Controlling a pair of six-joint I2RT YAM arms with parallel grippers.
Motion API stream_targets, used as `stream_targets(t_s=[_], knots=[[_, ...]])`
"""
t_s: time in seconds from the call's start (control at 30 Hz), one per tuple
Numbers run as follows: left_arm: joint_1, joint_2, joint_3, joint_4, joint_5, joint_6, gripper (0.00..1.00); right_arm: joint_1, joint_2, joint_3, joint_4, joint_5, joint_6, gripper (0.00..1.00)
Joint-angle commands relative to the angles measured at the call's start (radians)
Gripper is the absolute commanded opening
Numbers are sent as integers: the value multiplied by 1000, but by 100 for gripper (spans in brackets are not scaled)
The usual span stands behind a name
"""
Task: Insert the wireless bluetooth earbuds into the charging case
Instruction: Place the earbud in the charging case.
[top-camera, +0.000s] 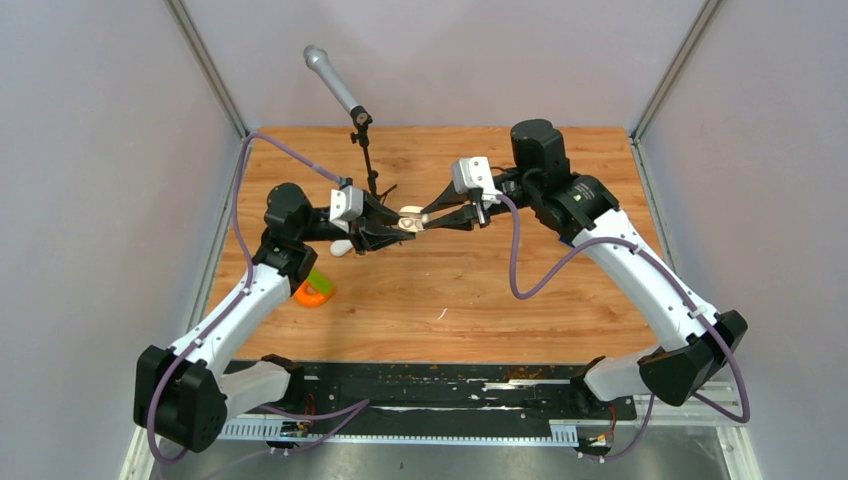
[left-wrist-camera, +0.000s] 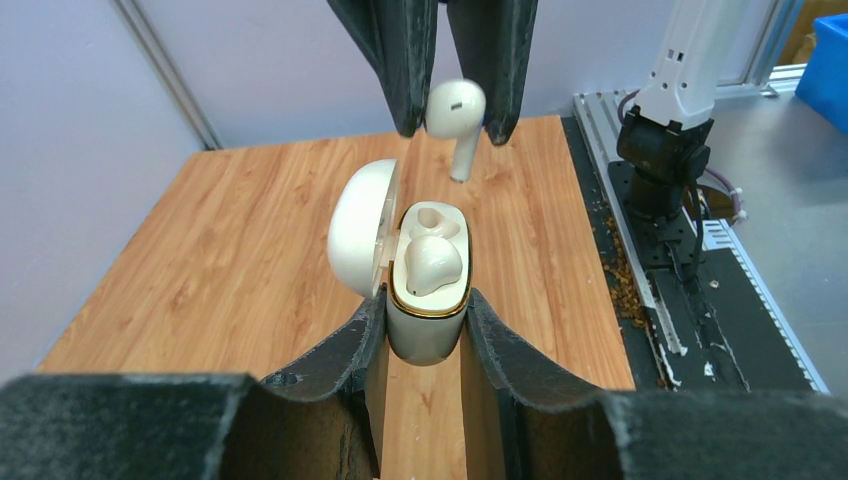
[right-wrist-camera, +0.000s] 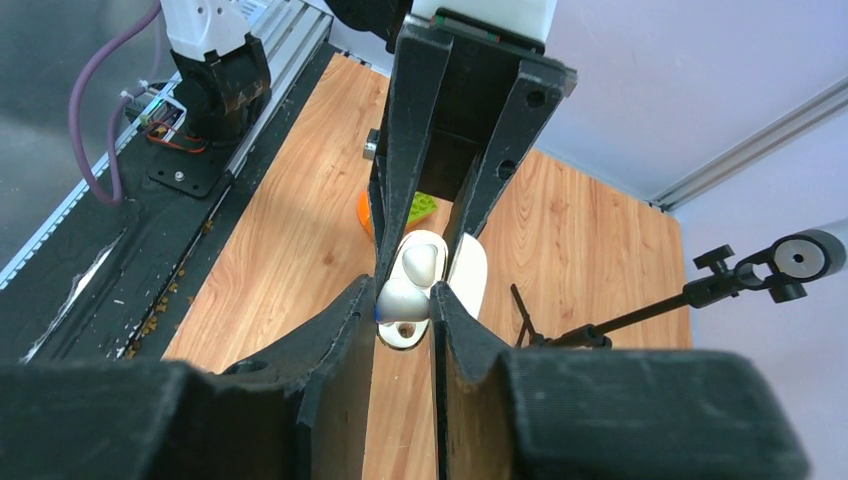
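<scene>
My left gripper (left-wrist-camera: 427, 322) is shut on the lower body of the white charging case (left-wrist-camera: 428, 335) and holds it above the table, its lid (left-wrist-camera: 358, 225) swung open to the left. One white earbud (left-wrist-camera: 432, 265) sits in the case's near socket, and the far socket (left-wrist-camera: 432, 218) is empty. My right gripper (right-wrist-camera: 405, 300) is shut on a second earbud (right-wrist-camera: 403, 297), which hangs stem-down just above the case (right-wrist-camera: 405, 330). In the top view both grippers meet at mid-table around the case (top-camera: 410, 220).
A microphone (top-camera: 335, 80) on a black stand rises behind the grippers. An orange and green object (top-camera: 315, 292) lies by the left arm, with a small white rounded piece (top-camera: 341, 247) near it. A thin white sliver (top-camera: 440, 314) lies on the wood nearer the front.
</scene>
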Motion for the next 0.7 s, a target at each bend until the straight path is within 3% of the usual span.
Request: stream_targets(t_s=[0.0, 0.67], knots=[[-7, -37, -3, 80, 10, -46, 9, 4, 13, 49, -41, -52, -84, 5], [-9, -23, 5, 68, 29, -59, 7, 6, 39, 67, -30, -22, -133, 4]])
